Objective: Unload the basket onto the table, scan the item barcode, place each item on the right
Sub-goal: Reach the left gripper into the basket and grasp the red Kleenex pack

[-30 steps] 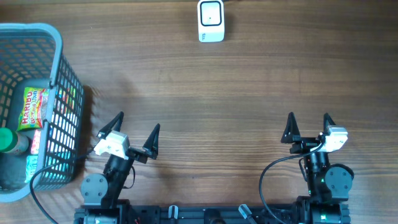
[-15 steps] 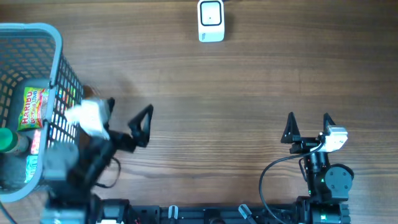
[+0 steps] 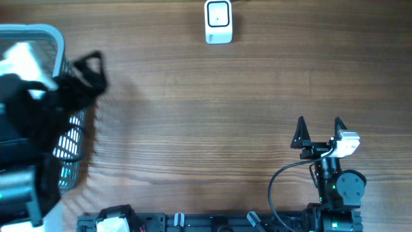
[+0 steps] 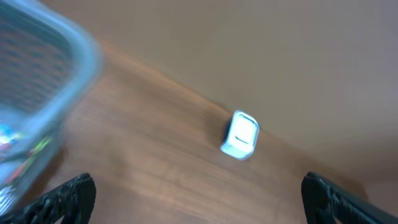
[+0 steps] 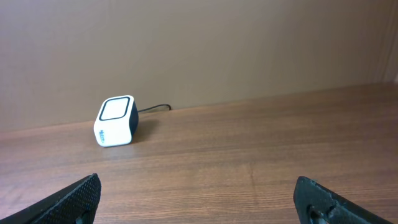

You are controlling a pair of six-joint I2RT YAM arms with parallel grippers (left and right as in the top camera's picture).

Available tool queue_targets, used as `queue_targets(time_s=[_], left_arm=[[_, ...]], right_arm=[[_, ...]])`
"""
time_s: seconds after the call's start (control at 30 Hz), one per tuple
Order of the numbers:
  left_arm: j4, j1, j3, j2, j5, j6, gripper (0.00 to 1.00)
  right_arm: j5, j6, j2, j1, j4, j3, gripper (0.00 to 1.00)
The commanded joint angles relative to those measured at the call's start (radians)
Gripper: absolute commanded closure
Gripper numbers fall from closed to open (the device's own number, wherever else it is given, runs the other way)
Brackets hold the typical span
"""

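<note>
The white barcode scanner (image 3: 218,21) stands at the table's far edge; it also shows in the left wrist view as the scanner (image 4: 241,134) and in the right wrist view as the scanner (image 5: 115,121). My left arm (image 3: 38,96) is raised and blurred over the blue-grey basket (image 3: 38,31), hiding the items inside. The left gripper (image 4: 205,196) is open and empty, with the basket rim (image 4: 59,74) at its left and only colourful smears inside. The right gripper (image 3: 318,127) rests open and empty at the near right, seen as the gripper (image 5: 199,199).
The scanner's black cable (image 5: 155,108) runs off behind it. The basket's mesh wall (image 3: 76,138) stands at the table's left edge. Bare wood lies between the two arms.
The left arm has swung up and to the left, from beside the basket to above it, still open. The right arm has not moved.
</note>
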Motion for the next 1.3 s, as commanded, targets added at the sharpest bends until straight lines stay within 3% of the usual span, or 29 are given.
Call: queue_targets(time_s=[0.0,0.1,0.37,0.53,0.73,0.8,1.07,1.27], left_arm=[[-0.100,0.185,0.146,0.092,-0.083,-0.200,0.00],[-0.184,0.375,0.149,0.159,-0.078,-0.346,0.00],[-0.326,0.662,0.146,0.365,-0.088,-0.356,0.00],[-0.322,0.674,0.078,0.549,-0.132,-0.353,0.16],[-0.177,0.674,-0.073,0.676,-0.167,-0.348,0.11],[-0.115,0.674,-0.123,0.692,-0.174,-0.348,0.00],[0.080,0.674,-0.314,0.693,-0.233,-0.348,0.00],[0.156,0.674,-0.339,0.695,-0.233,-0.296,0.00]], right_arm=[[-0.009,-0.010,-0.006,0.004,0.003,-0.001,0.00],[-0.009,-0.010,-0.006,0.004,0.003,-0.001,0.00],[-0.009,-0.010,-0.006,0.004,0.003,-0.001,0.00],[-0.009,-0.011,-0.006,0.004,0.003,-0.001,0.00],[-0.009,-0.010,-0.006,0.004,0.003,-0.001,0.00],[-0.009,-0.011,-0.006,0.004,0.003,-0.001,0.00],[-0.009,-0.010,-0.006,0.004,0.003,-0.001,0.00],[-0.009,-0.011,-0.006,0.004,0.003,-0.001,0.00]])
